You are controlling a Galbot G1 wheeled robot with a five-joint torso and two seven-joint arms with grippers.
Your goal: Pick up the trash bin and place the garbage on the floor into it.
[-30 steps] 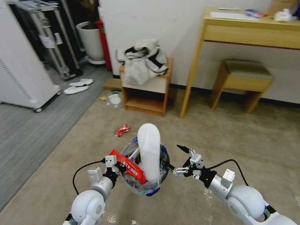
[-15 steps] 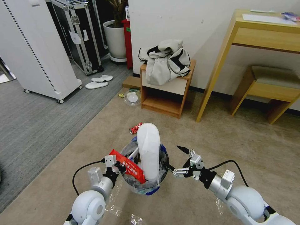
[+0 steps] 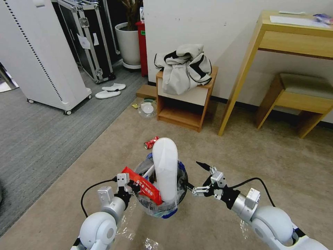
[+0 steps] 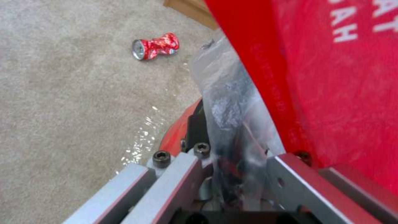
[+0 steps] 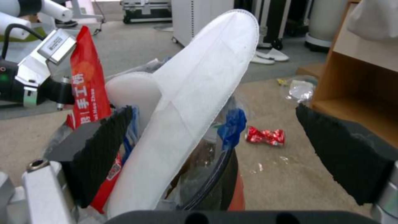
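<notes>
1. Head view: the left gripper [image 3: 129, 185] is clamped on the near-left rim of the trash bin [image 3: 163, 205], carrying it above the beige carpet [image 3: 242, 152]. A white slipper [image 3: 165, 166] and a red wrapper [image 3: 143, 185] stick out of it. The right gripper [image 3: 201, 178] hangs spread wide just beside the bin, likely free for picking.
2. Left wrist view: its jaws pinch rim and plastic liner [image 4: 226, 102]; the crushed red can [image 4: 155, 45] lies on the carpet ahead.
3. Right wrist view: open pads [image 5: 104, 149] frame slipper and can.
</notes>
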